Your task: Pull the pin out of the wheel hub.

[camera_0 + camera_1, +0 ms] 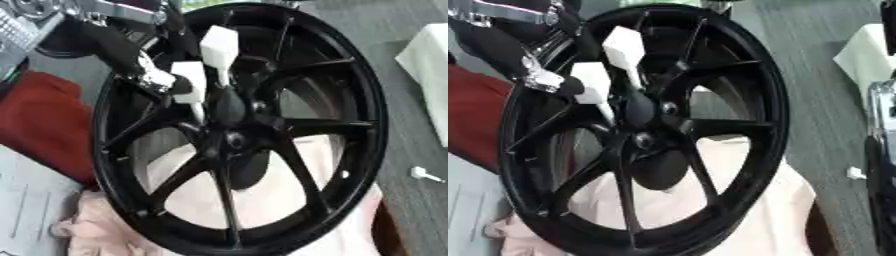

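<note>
Left hand (162,80), entering from upper left, fingers curled around one white pin (190,85) seated beside the black wheel hub (229,137); pin's long axis slants down toward hub centre; second white pin (220,50) just beside; right hand partly seen at the right edge.

Grey floor (411,125), red cloth (44,125) at left.

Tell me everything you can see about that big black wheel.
The glossy black spoked wheel looks like painted metal: thin paired spokes run from a round central hub to a deep rim. It stands tilted on a pale pink cloth. Two white pins with blocky heads stick out near the hub, with the robot's left hand at them.
</note>
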{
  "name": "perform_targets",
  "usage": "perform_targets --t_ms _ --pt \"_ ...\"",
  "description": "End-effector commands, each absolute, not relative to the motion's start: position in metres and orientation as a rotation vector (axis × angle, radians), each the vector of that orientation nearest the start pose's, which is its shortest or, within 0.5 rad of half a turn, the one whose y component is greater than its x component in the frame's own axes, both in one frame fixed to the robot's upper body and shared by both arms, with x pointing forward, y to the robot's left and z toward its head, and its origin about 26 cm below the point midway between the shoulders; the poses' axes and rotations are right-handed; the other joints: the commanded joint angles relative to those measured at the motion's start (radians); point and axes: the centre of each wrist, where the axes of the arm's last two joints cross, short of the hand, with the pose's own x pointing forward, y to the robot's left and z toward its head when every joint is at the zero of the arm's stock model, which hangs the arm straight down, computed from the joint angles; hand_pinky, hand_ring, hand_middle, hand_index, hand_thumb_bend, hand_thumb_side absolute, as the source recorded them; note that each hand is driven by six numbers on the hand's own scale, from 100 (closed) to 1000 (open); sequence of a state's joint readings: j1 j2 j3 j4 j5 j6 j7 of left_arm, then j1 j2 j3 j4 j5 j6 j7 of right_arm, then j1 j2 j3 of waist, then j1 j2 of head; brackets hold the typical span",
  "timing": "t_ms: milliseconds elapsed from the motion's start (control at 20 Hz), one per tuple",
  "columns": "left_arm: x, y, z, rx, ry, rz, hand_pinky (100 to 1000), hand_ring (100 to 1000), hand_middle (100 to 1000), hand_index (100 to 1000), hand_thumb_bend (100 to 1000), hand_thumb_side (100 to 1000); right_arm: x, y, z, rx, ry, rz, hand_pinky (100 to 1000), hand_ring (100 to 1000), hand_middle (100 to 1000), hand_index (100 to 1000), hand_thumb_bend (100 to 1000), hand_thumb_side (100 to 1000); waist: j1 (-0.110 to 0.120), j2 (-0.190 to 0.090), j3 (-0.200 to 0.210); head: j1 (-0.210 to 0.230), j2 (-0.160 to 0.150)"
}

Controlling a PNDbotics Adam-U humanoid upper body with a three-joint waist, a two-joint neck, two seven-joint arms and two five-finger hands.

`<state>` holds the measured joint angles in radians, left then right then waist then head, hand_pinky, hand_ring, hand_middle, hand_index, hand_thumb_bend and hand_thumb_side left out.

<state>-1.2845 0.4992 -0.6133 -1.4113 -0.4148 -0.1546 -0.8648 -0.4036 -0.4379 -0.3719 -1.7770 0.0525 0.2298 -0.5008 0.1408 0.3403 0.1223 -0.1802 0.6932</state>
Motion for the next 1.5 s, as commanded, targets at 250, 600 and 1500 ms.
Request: perform_targets --t_ms 250,600,1500 --pt "0.398 0.101 0.356 -0.679 1.837 2.824 832 809 693 848 422 844 0.320 -0.379 0.239 -0.910 -2.031 -0.448 865 1000 806 840 100 569 0.005 -0.025 -0.007 0.012 0.002" --pt "0.405 0.103 0.350 -0.673 1.836 2.850 792 775 652 825 353 820 0.320 -0.378 0.239 -0.901 -2.032 -0.447 866 1000 806 841 100 568 0.002 -0.021 -0.010 0.015 0.001" --pt "0.404 0.106 0.349 -0.461 2.100 2.820 568 494 306 504 100 349 0.321 -0.377 0.237 -0.888 -2.026 -0.445 868 1000 807 842 100 565 -0.001 -0.021 -0.011 0.018 0.005"
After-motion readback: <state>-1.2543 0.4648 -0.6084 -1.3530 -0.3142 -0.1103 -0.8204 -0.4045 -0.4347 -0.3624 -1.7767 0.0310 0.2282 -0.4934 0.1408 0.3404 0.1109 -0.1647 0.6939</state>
